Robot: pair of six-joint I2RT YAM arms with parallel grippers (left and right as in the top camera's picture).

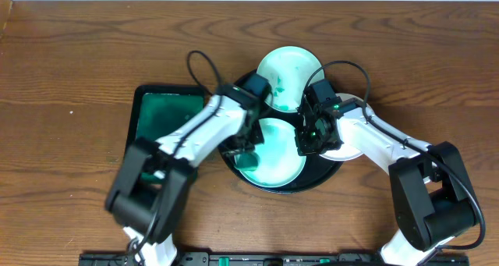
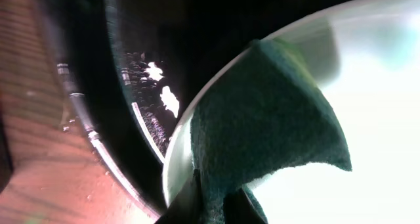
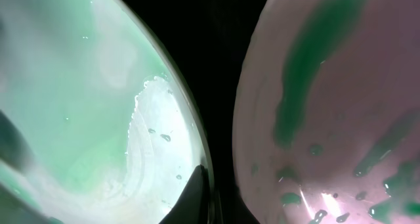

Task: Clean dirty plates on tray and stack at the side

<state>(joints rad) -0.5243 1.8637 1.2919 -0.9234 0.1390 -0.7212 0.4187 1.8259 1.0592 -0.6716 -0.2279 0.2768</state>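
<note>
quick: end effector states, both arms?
Left end effector: closed on the green scrub pad.
Right end effector: closed, pinching the rim of the front plate.

Brown wooden table point(image 1: 70, 55) fills frame. Round black tray point(image 1: 282, 189) sits at centre. Rectangular black tray point(image 1: 160, 114), green inside, just left of it; can't tell if touching.
</note>
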